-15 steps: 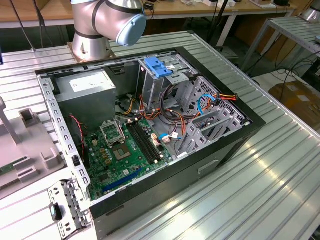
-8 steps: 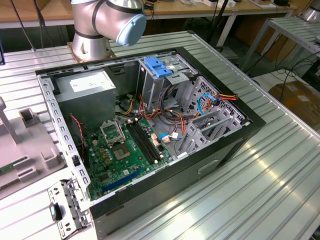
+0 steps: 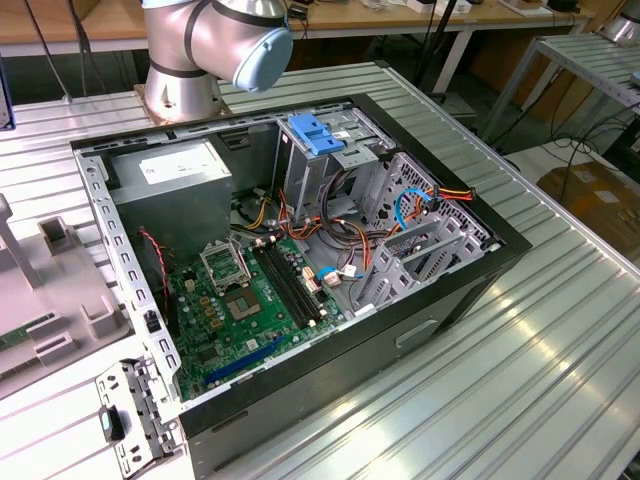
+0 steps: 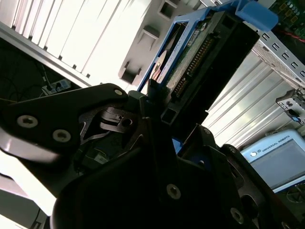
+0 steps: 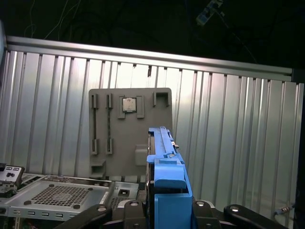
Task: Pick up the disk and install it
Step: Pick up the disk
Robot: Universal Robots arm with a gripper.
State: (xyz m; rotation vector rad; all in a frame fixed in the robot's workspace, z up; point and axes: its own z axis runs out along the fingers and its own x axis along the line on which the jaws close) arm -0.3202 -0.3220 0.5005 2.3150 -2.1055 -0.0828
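Ribbed aluminium tabletop (image 5: 228, 133) lies beyond my black two-finger gripper (image 5: 166, 207), clamped on the flat grey hard drive in bright blue plastic carrier (image 5: 167, 171) jutting fwd; end-grip could let it pivot & jam.

The ribbed metal worktop (image 3: 560, 380) carries an open computer case (image 3: 420, 330), the arm's base (image 3: 180, 98) beyond it, and a grey moulded fixture (image 3: 50, 300) and a small perforated bracket (image 3: 135, 420) alongside.
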